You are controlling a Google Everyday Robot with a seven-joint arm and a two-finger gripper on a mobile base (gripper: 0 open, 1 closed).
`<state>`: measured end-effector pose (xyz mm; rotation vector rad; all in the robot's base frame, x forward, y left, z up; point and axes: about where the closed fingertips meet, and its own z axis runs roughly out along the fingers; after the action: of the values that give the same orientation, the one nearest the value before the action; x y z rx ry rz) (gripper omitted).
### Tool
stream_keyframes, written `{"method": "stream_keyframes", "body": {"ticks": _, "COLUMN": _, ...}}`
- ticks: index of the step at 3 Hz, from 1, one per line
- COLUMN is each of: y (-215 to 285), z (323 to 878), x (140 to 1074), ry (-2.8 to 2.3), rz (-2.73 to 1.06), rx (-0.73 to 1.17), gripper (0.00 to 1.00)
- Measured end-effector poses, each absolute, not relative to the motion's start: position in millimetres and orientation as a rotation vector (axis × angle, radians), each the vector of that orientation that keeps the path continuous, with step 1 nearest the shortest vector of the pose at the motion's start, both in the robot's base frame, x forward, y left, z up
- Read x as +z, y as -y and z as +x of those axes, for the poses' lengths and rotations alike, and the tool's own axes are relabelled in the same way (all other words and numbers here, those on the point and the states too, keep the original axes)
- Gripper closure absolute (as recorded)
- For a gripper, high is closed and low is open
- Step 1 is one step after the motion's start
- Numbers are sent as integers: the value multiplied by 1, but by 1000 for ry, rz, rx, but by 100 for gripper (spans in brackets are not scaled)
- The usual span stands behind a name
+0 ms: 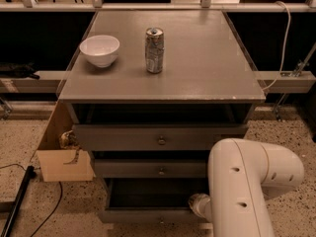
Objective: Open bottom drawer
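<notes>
The grey cabinet has three drawers with small round knobs. The bottom drawer [143,215] is the lowest and slimmest. It stands pulled out, with its dark inside showing behind its front. My white arm [247,186] comes in from the lower right. My gripper [196,204] is at the right end of the bottom drawer's opening, mostly hidden behind the arm; only a pale rounded end shows. The top drawer [160,138] and the middle drawer [153,169] are less far out.
On the cabinet top stand a white bowl [99,49] and a silver can [154,50]. A cardboard box [61,154] leans against the cabinet's left side. A black cable and pole [17,204] lie on the speckled floor at the left.
</notes>
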<state>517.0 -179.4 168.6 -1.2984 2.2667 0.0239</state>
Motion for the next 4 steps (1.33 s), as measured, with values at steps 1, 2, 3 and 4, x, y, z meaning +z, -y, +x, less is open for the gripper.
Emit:
{"method": "stream_keyframes", "body": {"ticks": 1, "y": 180, "z": 517, "x": 167, "ry": -2269, "rz": -1301, "rx": 21, "gripper": 100}}
{"method": "stream_keyframes", "body": {"ticks": 2, "y": 180, "z": 517, "x": 167, "ry": -2269, "rz": -1301, "rx": 21, "gripper": 82}}
{"method": "stream_keyframes", "body": {"ticks": 3, "y": 180, "z": 517, "x": 167, "ry": -2269, "rz": -1301, "rx": 21, "gripper": 51}}
{"method": "stream_keyframes", "body": {"ticks": 4, "y": 180, "z": 517, "x": 167, "ry": -2269, "rz": -1301, "rx": 21, "gripper": 28}}
